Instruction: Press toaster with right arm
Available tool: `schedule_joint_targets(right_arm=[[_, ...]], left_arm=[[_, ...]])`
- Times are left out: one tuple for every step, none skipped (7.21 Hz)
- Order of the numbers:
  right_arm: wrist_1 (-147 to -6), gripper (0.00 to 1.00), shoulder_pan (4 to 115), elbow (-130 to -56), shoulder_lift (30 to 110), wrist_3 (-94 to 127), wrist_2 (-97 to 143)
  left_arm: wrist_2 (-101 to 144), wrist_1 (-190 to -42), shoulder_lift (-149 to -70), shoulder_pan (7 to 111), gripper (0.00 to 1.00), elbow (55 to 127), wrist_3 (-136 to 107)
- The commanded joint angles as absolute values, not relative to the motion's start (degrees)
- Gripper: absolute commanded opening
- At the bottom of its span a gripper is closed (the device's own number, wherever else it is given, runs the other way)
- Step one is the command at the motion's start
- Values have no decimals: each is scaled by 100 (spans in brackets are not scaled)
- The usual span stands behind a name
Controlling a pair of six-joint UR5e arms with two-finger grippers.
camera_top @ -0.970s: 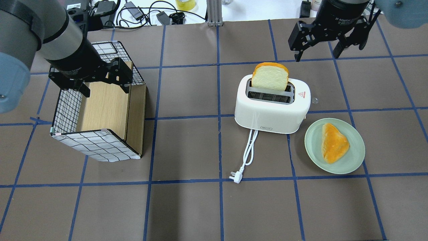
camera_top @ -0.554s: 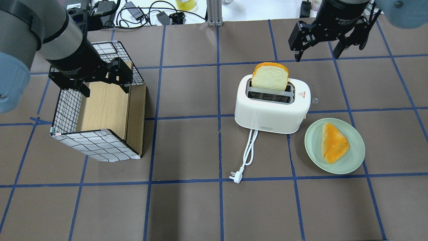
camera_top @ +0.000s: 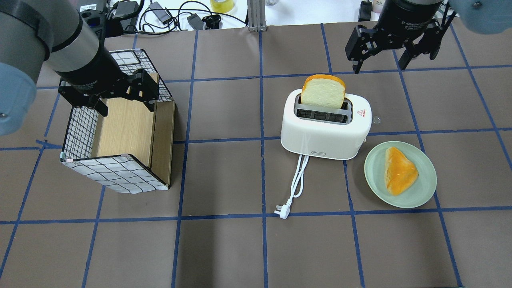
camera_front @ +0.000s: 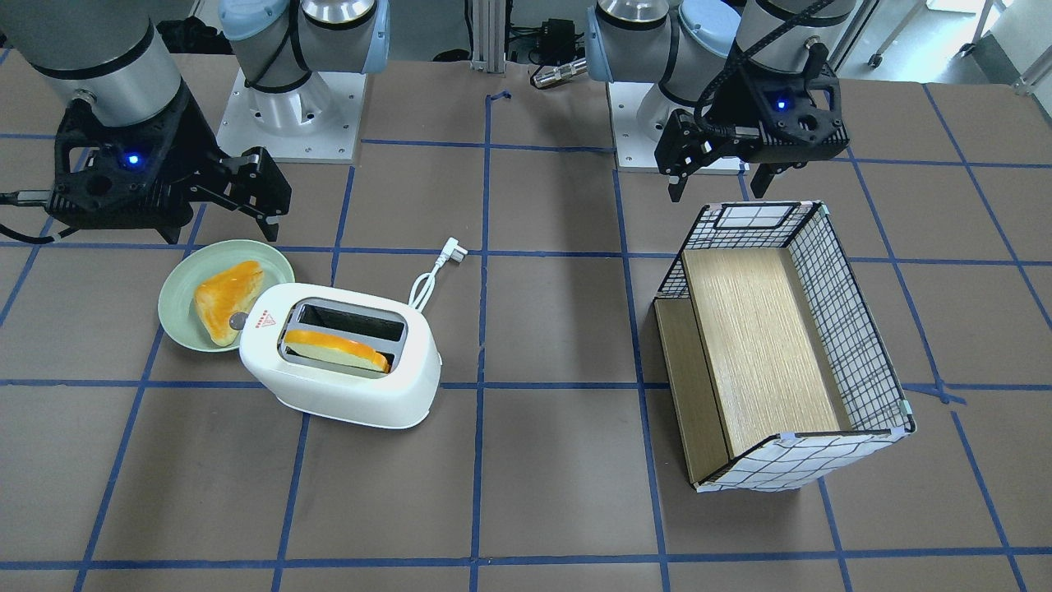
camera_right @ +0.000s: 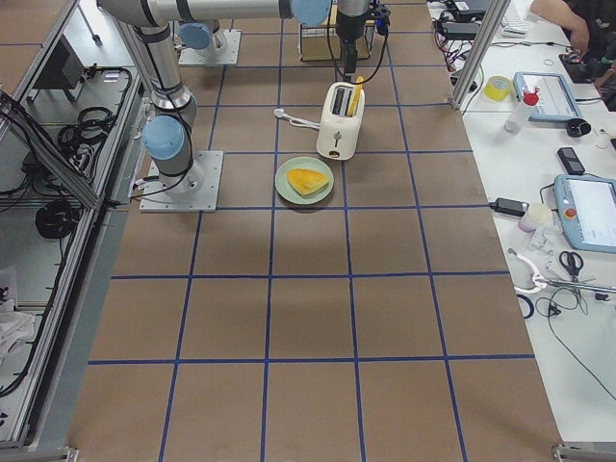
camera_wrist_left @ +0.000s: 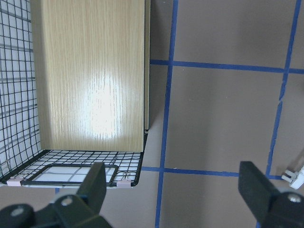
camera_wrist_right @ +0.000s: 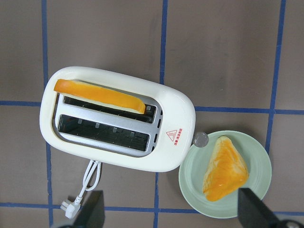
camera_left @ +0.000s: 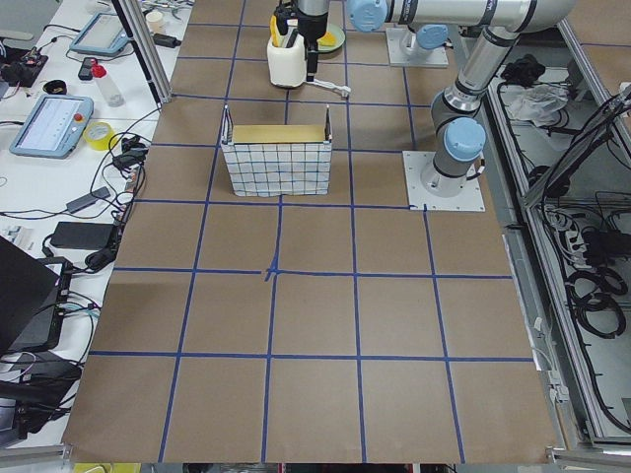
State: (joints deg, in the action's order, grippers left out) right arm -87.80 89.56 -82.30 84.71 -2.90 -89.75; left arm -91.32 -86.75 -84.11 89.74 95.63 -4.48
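Note:
The white two-slot toaster (camera_top: 326,138) stands right of the table's middle, with a bread slice (camera_top: 323,92) upright in its far slot. Its grey lever knob (camera_wrist_right: 200,139) sits on the end that faces the plate and also shows in the front view (camera_front: 237,321). Its cord and plug (camera_top: 282,212) lie toward the robot. My right gripper (camera_top: 378,68) is open and empty. It hangs high, beyond and to the right of the toaster, apart from it. The right wrist view looks down on the toaster (camera_wrist_right: 175,114). My left gripper (camera_top: 126,106) is open above the basket.
A green plate (camera_top: 372,172) with a piece of orange-crusted bread (camera_top: 400,170) lies close by the toaster's knob end. A wire basket with a wooden panel (camera_top: 116,174) stands on the left. Cables and small items lie past the far edge.
The right gripper has barely shifted. The left gripper, toaster, bread and plate are as they were.

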Motion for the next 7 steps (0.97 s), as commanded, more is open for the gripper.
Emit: schedule_joint_targets(right_arm=[[-8780, 100, 8956, -8227, 8473, -290, -8974], [-8780, 100, 8956, -8235, 8464, -290, -8982], [-8772, 100, 8956, -8227, 8473, -290, -8974], [-8771, 100, 8956, -8235, 8473, -290, -8974], [-8771, 100, 8956, -8227, 8473, -290, -8974], [-8789, 100, 8939, -8235, 8455, -325, -8991], [-8850, 94, 8782, -8235, 8455, -865, -9000]], left_arm=[[-9132, -8675, -8411, 8974, 100, 9554, -448], [-9132, -8675, -8411, 8974, 100, 9562, -448], [-9132, -8675, -8411, 8974, 100, 9554, -448], [-9132, -8675, -8411, 8974, 100, 9562, -448], [-9132, -8675, -8411, 8974, 100, 9562, -448], [-9132, -8675, -8411, 8974, 100, 9562, -448], [-9132, -8675, -8411, 8974, 100, 9562, -448]])
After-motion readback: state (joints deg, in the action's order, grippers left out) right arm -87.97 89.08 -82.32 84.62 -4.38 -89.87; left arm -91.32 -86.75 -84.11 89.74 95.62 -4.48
